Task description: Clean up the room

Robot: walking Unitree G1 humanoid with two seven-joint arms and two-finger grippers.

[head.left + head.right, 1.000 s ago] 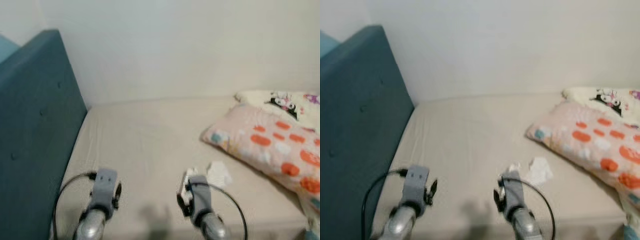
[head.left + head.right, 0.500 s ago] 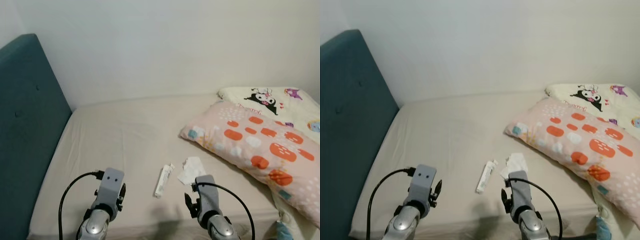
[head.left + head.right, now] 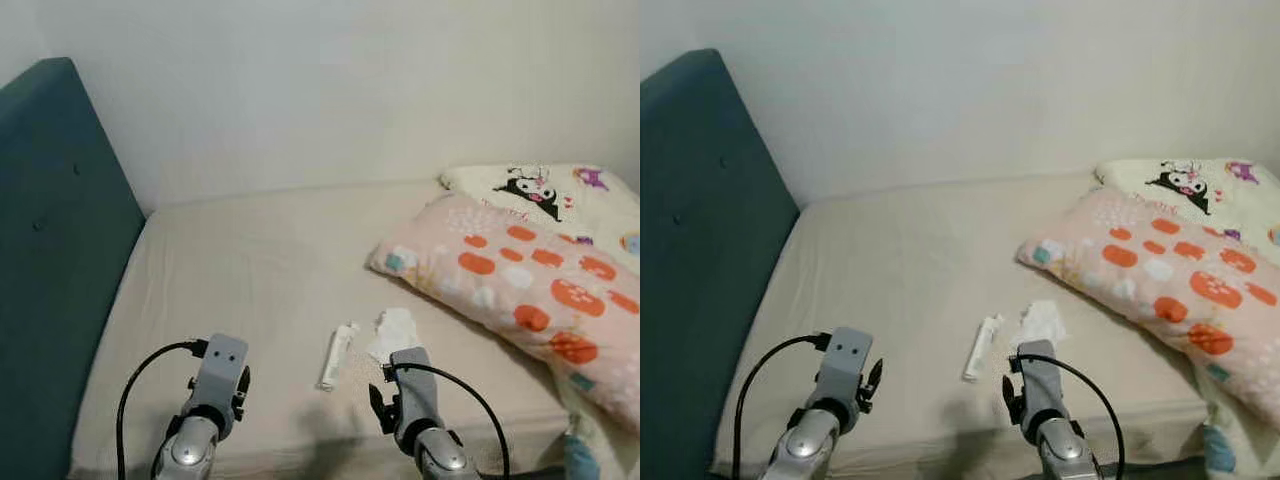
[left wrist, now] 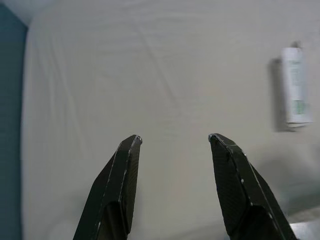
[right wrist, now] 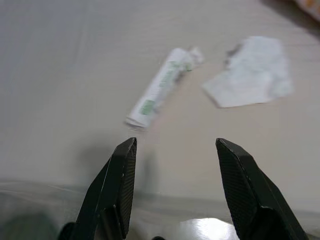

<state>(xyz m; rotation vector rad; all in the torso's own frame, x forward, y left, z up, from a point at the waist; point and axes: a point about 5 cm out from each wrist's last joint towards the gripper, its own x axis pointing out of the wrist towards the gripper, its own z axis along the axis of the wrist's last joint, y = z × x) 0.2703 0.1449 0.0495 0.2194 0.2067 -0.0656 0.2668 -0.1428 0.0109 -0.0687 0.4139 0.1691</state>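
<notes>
Hovering right gripper (image 5: 172,145) (jaws apart)

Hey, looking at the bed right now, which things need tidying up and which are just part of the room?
To tidy:
- white tube, lying on the mattress
- crumpled tissue, beside the tube

Just there:
- mattress
- spotted pillow
- cartoon blanket behind it
- blue headboard

Right gripper and left gripper are both open, holding nothing.
</notes>
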